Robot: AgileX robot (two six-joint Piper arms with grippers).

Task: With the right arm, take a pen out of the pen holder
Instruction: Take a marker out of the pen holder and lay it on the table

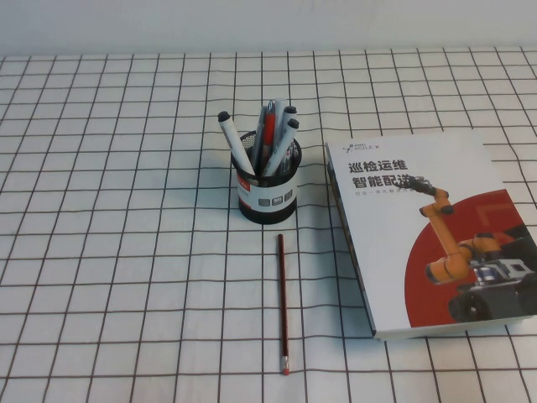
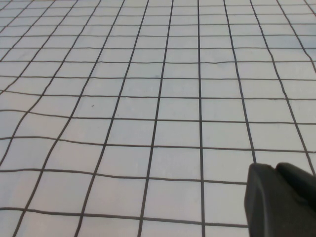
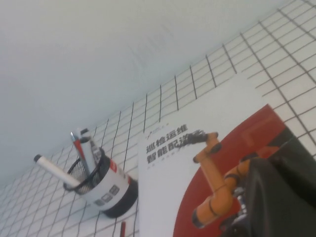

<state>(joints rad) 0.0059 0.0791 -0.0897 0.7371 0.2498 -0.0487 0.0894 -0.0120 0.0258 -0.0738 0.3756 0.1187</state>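
Clearance first: your closed right gripper (image 3: 276, 193) hangs over the book (image 1: 394, 210) beside the pen holder (image 1: 267, 200); open it, then target the white pen (image 1: 236, 143) leaning clear. Left gripper (image 2: 279, 200), state untellable, sits well apart from the holder.

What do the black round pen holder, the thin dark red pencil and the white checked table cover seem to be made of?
Pen holder: likely metal mesh, matte; its wall shows a see-through lattice. Pencil: probably lacquered wood; pink eraser end. Table cover: cloth; wrinkles bend its lines. Left gripper is over bare cover; right gripper, shut, near the white-and-red book.
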